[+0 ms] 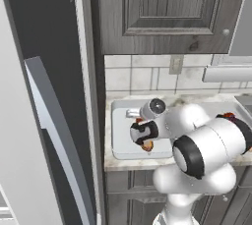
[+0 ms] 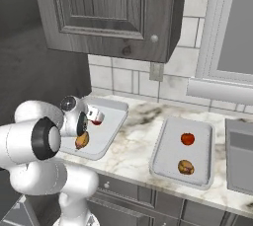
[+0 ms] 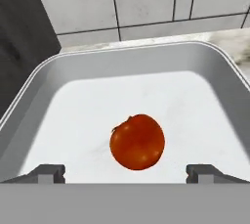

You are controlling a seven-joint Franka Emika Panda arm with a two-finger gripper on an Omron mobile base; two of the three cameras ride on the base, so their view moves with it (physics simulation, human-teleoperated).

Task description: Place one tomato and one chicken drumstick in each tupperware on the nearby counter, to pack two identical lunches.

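Dark grey panelled wall cabinet (image 2: 111, 10) at 12 o'clock | white tiled backsplash (image 2: 133, 79) w/ outlet (image 2: 156, 71) below | window frame (image 2: 225, 32) approx. 2 o'clock

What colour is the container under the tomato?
Pale grey container, clearest in the hand view, holding a red tomato.

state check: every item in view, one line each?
end effector: open, poised over the left tupperware
left tupperware: holds a tomato and a chicken drumstick
right tupperware: holds second tomato and second drumstick
upper cabinet door: closed
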